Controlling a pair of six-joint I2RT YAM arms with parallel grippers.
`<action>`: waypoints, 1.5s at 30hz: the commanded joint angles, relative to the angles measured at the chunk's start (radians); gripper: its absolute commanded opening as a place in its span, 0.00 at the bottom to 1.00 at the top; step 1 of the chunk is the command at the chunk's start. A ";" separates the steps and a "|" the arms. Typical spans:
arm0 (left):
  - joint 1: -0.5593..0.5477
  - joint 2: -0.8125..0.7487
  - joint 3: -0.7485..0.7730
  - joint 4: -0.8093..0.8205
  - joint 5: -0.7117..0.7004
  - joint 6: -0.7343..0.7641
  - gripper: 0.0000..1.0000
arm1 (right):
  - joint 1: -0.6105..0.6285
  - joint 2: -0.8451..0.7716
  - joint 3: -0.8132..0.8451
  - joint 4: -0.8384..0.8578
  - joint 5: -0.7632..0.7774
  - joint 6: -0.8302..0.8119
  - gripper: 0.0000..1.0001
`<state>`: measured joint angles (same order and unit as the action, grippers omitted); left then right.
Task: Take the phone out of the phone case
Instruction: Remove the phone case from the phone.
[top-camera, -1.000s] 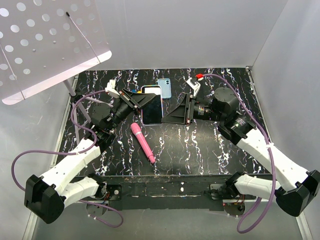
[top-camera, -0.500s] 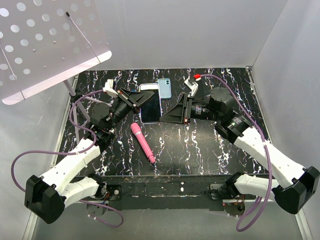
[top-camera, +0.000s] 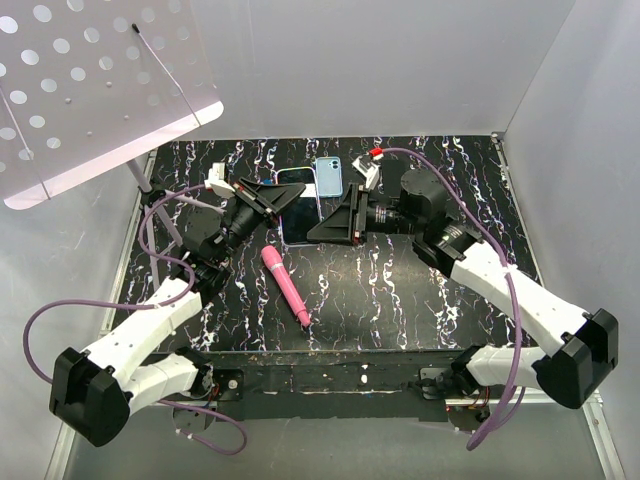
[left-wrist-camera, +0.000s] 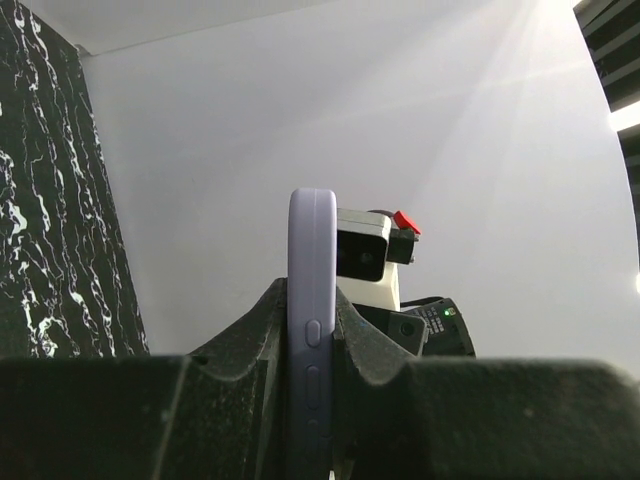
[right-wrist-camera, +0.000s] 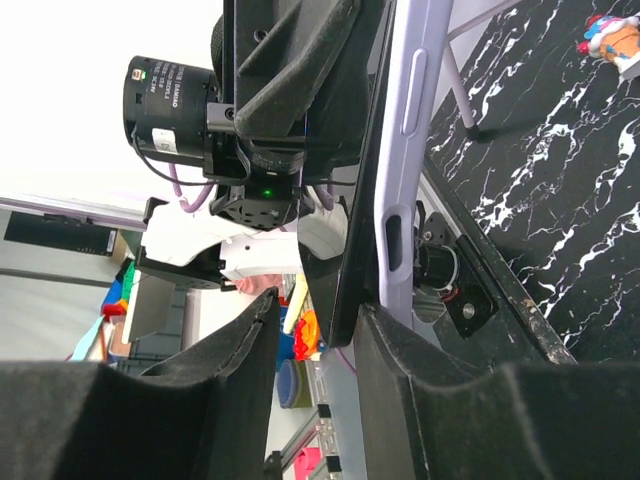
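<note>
The phone in its lavender case (top-camera: 300, 212) is held up off the black marbled table (top-camera: 400, 290), edge-on in the left wrist view (left-wrist-camera: 312, 330). My left gripper (top-camera: 268, 200) is shut on the cased phone, one finger on each face (left-wrist-camera: 312, 380). My right gripper (top-camera: 320, 226) is open at the phone's right edge. In the right wrist view the dark phone corner (right-wrist-camera: 345, 270) lies between the open fingers (right-wrist-camera: 315, 330). The lavender case edge (right-wrist-camera: 415, 140) runs just beside the right finger (right-wrist-camera: 395, 370).
A light blue phone case (top-camera: 328, 176) lies flat at the back of the table behind the held phone. A pink stick-shaped object (top-camera: 285, 285) lies in front of the grippers. A white perforated board (top-camera: 90, 90) on a stand overhangs the back left. White walls enclose the table.
My right gripper has moved left, from just at the phone's right edge to a little further over it. My left gripper has kept its hold and shifted slightly back.
</note>
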<state>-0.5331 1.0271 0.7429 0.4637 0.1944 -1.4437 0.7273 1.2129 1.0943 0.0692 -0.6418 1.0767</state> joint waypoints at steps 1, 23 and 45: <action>-0.080 -0.022 0.013 0.158 0.063 -0.096 0.00 | 0.004 0.082 0.041 0.076 0.030 0.031 0.42; -0.097 -0.211 0.036 -0.335 0.128 0.433 0.79 | -0.219 -0.073 -0.143 0.416 -0.213 0.423 0.01; -0.100 -0.122 0.027 -0.229 0.152 0.367 0.54 | -0.232 -0.078 -0.168 0.523 -0.196 0.514 0.01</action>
<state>-0.6342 0.8982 0.7547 0.2169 0.3595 -1.0634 0.4934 1.1667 0.9119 0.4747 -0.8318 1.5803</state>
